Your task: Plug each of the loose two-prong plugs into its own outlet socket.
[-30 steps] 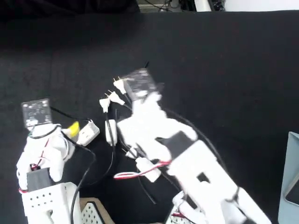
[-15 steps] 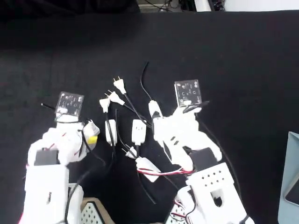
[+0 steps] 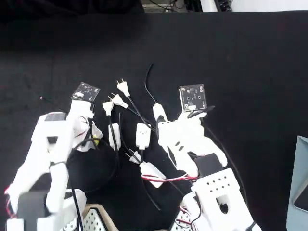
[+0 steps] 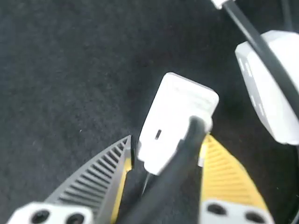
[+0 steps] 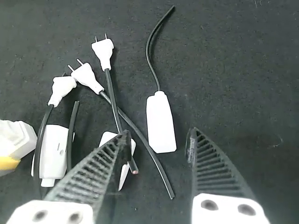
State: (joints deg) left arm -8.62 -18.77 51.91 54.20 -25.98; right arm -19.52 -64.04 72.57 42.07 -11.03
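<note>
Two-prong plugs (image 5: pixel 86 74), three of them, lie fanned together well beyond the fingertips of the right claw (image 5: pixel 159 134), prongs pointing away from it. That claw hangs part open and holds nothing. A corded outlet socket (image 5: pixel 160 119) lies just ahead of the gap between its fingers. The left claw (image 4: pixel 167 140) is closing on the near end of another white socket block (image 4: pixel 180 114), one finger at each long side, with a black cord (image 4: pixel 173 163) running back between them.

Each plug looks small, light and hard. Its smooth moulded body tapers toward the cord, so it could squirt out of a loose pinch. The thin prongs would probably bend if squeezed or pushed in crooked. The cords seem springy enough to twist a plug off line. The best hold, I judge, is across the flat faces of the body just behind the prongs, leaving them bare. The sockets look light too, and are likely to slide on the black table (image 3: pixel 250 72) unless pinned.
</note>
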